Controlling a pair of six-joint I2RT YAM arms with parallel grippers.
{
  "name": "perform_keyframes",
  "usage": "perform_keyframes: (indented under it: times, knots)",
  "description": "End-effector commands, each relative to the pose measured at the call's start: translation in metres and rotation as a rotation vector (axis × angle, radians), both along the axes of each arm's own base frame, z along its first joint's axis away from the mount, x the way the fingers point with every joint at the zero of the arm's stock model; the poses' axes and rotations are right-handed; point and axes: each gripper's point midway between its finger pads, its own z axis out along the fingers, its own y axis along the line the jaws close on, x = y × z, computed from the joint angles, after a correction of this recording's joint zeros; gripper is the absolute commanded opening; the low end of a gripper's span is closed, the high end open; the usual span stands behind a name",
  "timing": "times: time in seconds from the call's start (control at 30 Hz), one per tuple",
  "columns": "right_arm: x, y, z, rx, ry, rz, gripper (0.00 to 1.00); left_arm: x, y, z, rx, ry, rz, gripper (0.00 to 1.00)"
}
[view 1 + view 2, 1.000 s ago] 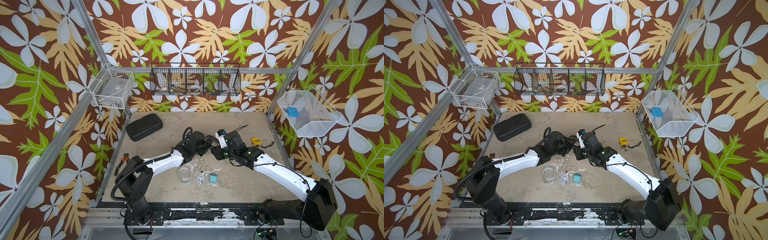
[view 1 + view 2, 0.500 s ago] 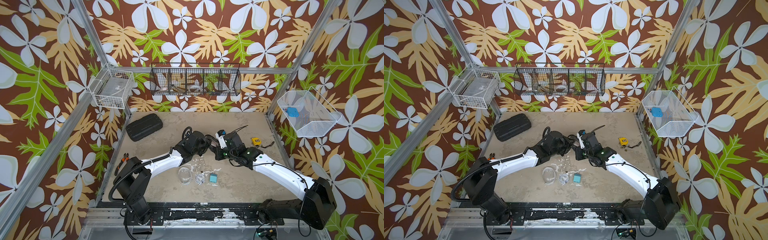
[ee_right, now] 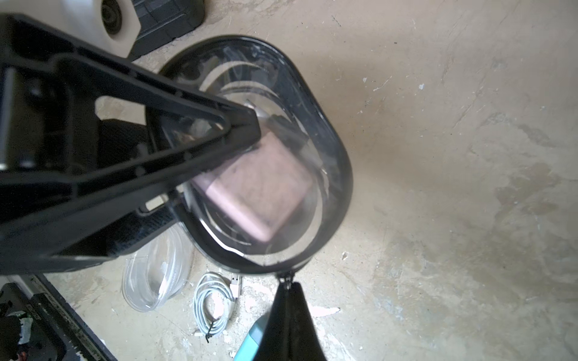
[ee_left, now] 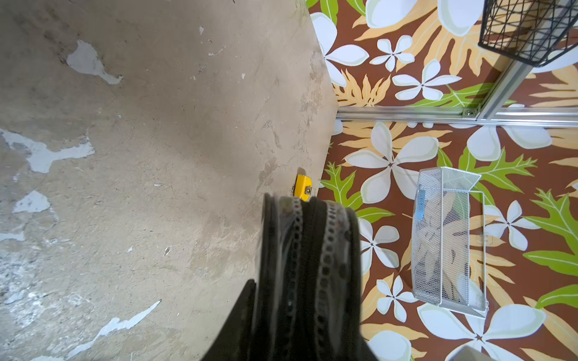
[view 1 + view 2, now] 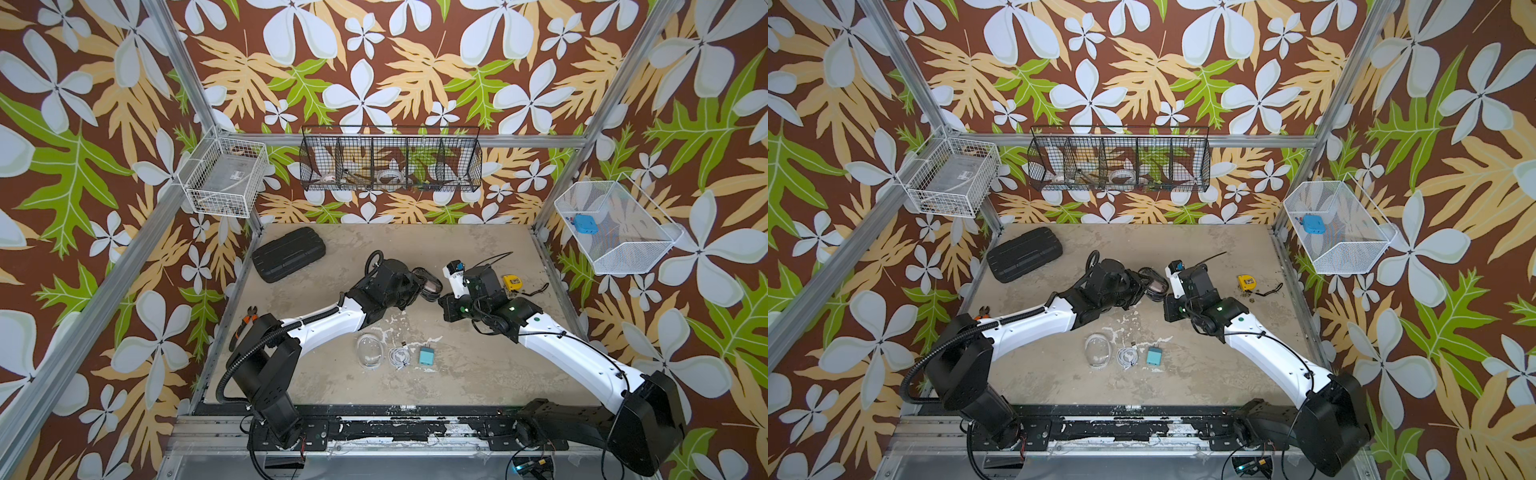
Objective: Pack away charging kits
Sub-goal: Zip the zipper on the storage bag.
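- One kit is nearly packed: your left gripper [image 5: 417, 285] holds the black-rimmed pouch [image 5: 432, 286] up off the table [image 5: 478, 374], with the pink plug [image 3: 259, 190] inside
- Your right gripper [image 3: 287, 290] is pinched tight on the zip pull [image 3: 286, 279], so I think closing the zip comes next
- One more kit lies on the table, not packed yet: clear pouch [image 5: 369, 351], white cable [image 5: 399, 356] and teal plug [image 5: 425, 356], side by side

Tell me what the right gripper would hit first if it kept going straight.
The pouch held by the left gripper: the right gripper seems shut on its zipper pull, so it would push straight into it.
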Motion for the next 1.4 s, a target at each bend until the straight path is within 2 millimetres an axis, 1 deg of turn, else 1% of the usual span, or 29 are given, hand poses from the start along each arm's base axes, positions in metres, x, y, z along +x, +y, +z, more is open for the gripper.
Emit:
perform_keyframes:
  times: [0.0,0.07,0.2,0.33,0.47,0.5,0.6,0.7,0.83,0.87,0.97,1.0,1.03,1.1,1.13,1.2,1.27,1.37]
  knots:
    - [0.001,-0.018,-0.011,-0.096,0.012,-0.025,0.00,0.001,-0.005,-0.001,0.008,-0.026,-0.077,0.00]
    - [0.003,-0.024,-0.012,-0.119,0.014,-0.026,0.00,-0.001,-0.008,-0.004,0.009,-0.024,-0.133,0.00]
    - [0.008,-0.033,-0.015,-0.159,0.025,-0.018,0.00,-0.008,-0.019,-0.005,-0.048,-0.042,-0.303,0.00]
    - [0.011,-0.040,-0.019,-0.186,0.023,-0.016,0.00,-0.017,-0.017,-0.001,-0.082,-0.081,-0.400,0.00]
    - [0.016,-0.046,-0.016,-0.229,-0.001,-0.032,0.00,-0.028,-0.015,0.001,-0.058,-0.114,-0.499,0.00]
    - [0.018,-0.047,-0.012,-0.231,-0.014,-0.039,0.00,-0.030,-0.014,0.002,-0.052,-0.124,-0.521,0.00]
    - [0.024,-0.046,-0.001,-0.217,-0.055,-0.045,0.00,-0.046,-0.022,0.001,-0.076,-0.130,-0.652,0.00]
    - [0.027,-0.037,0.010,-0.183,-0.084,-0.014,0.00,-0.064,-0.024,0.001,-0.108,-0.133,-0.763,0.00]
    - [0.024,-0.026,0.024,-0.134,-0.117,0.041,0.00,-0.076,-0.016,-0.004,-0.052,-0.153,-0.828,0.00]
    - [0.021,-0.025,0.024,-0.129,-0.108,0.055,0.00,-0.077,-0.014,-0.005,-0.040,-0.159,-0.834,0.00]
    - [0.009,-0.026,0.021,-0.128,-0.039,0.066,0.00,-0.081,-0.007,0.003,-0.026,-0.212,-0.868,0.00]
    - [0.004,-0.026,0.023,-0.115,-0.027,0.071,0.02,-0.082,-0.004,0.005,-0.017,-0.235,-0.885,0.00]
    - [-0.002,-0.025,0.027,-0.097,-0.022,0.078,0.11,-0.084,-0.002,0.006,0.000,-0.255,-0.907,0.00]
    - [-0.013,-0.021,0.039,-0.050,-0.026,0.108,0.34,-0.090,0.001,0.008,0.019,-0.290,-0.961,0.00]
    - [-0.018,-0.020,0.048,-0.020,-0.030,0.123,0.39,-0.096,0.002,0.009,0.025,-0.309,-0.999,0.00]
    - [-0.025,-0.018,0.059,0.015,-0.028,0.145,0.48,-0.102,0.007,0.005,0.068,-0.329,-1.053,0.00]
    - [-0.031,-0.014,0.072,0.056,-0.031,0.180,0.54,-0.106,0.010,0.000,0.100,-0.342,-1.087,0.00]
    - [-0.046,0.008,0.091,0.222,-0.016,0.302,0.61,-0.109,0.010,0.004,0.091,-0.378,-1.109,0.00]
